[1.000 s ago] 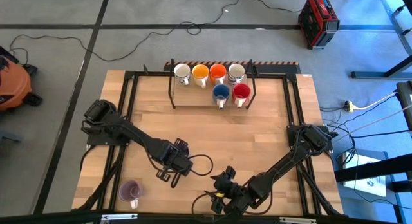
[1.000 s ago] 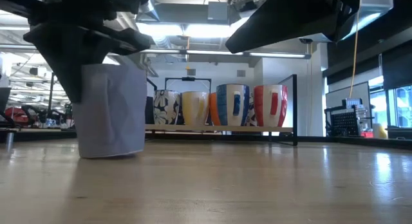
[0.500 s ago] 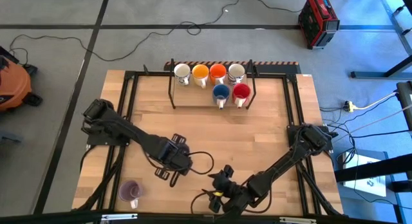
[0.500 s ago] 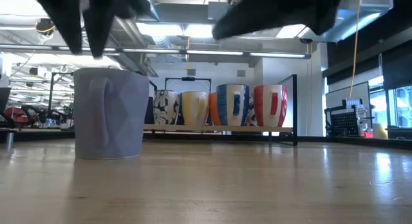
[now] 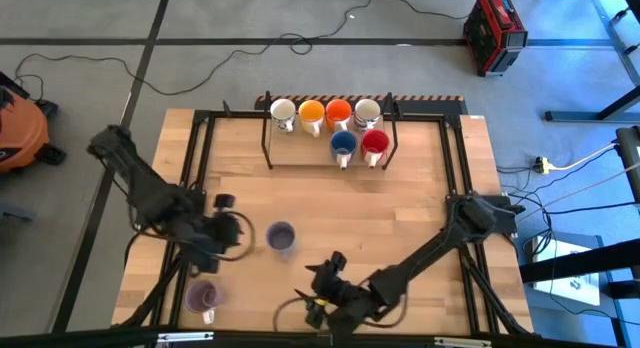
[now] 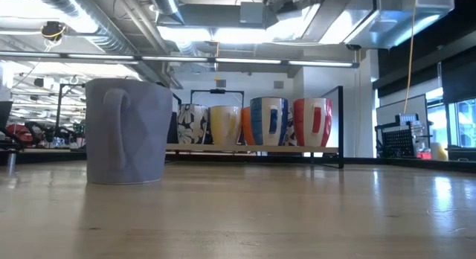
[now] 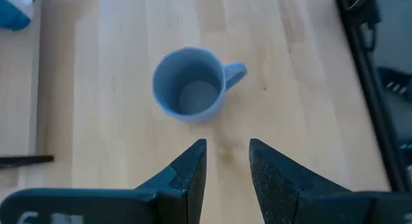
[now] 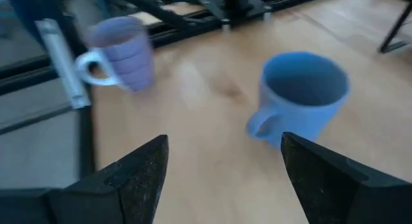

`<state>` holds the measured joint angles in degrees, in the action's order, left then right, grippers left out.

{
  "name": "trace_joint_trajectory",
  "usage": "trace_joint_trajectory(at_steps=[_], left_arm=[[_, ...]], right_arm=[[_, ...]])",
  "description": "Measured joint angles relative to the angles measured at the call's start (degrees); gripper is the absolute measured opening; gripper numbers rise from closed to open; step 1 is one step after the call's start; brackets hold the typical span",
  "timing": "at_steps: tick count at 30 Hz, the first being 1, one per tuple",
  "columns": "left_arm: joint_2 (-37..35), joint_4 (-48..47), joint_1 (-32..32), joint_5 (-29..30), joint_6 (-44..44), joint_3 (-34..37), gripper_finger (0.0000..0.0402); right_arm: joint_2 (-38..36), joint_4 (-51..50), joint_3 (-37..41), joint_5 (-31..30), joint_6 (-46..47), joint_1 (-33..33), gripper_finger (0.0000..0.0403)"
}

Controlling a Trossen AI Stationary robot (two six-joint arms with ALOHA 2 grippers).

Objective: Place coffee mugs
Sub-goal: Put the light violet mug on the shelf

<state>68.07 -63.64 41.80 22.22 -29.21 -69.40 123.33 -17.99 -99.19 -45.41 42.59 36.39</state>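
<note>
A pale purple mug [image 5: 281,236] stands upright on its base at the table's middle, handle toward the near edge; it also shows in the low view [image 6: 126,132]. My left gripper [image 5: 226,231] is open just to its left, apart from it, and the left wrist view looks down into the mug [image 7: 190,90] past the gripper [image 7: 227,163]. My right gripper [image 5: 320,280] is wide open near the near edge, right of the mug [image 8: 302,98]. A second pale purple mug [image 5: 203,298] stands at the near left corner [image 8: 119,53].
At the far edge a black-framed rack [image 5: 330,153] carries six mugs: cream [image 5: 283,112], yellow-orange [image 5: 311,113], orange-red [image 5: 338,113] and white [image 5: 367,112] behind, blue [image 5: 343,143] and red [image 5: 374,141] in front. Black rails [image 5: 195,188] run along the table's sides. Cables trail by my right gripper.
My left gripper set the pale purple mug down from a slight tilt onto its base, let go, rose and drew back toward the table's left edge. The mug stays standing where it was put. My right gripper has shifted a little toward the left.
</note>
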Motion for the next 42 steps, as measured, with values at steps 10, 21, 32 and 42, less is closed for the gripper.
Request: trace_joint_trajectory(at_steps=[10,21,32,42], left_arm=[[-13.62,-0.05,6.93,3.51,-4.15,5.70,0.0112],[-15.36,0.29,7.12,3.78,-1.75,5.70,0.0112],[-15.33,0.29,7.12,3.73,-0.63,5.70,0.0112],[-15.34,0.27,7.12,3.67,-0.59,5.70,0.0112]], right_arm=[[14.96,-18.01,-25.61,-1.60,11.70,-6.02,0.0285],[19.21,-24.51,-27.18,2.54,25.19,-6.30,0.0230],[21.03,-17.68,-24.43,-6.43,25.12,-7.28,0.0225],[24.14,-14.91,-24.33,-8.72,25.36,-8.01,0.0212]])
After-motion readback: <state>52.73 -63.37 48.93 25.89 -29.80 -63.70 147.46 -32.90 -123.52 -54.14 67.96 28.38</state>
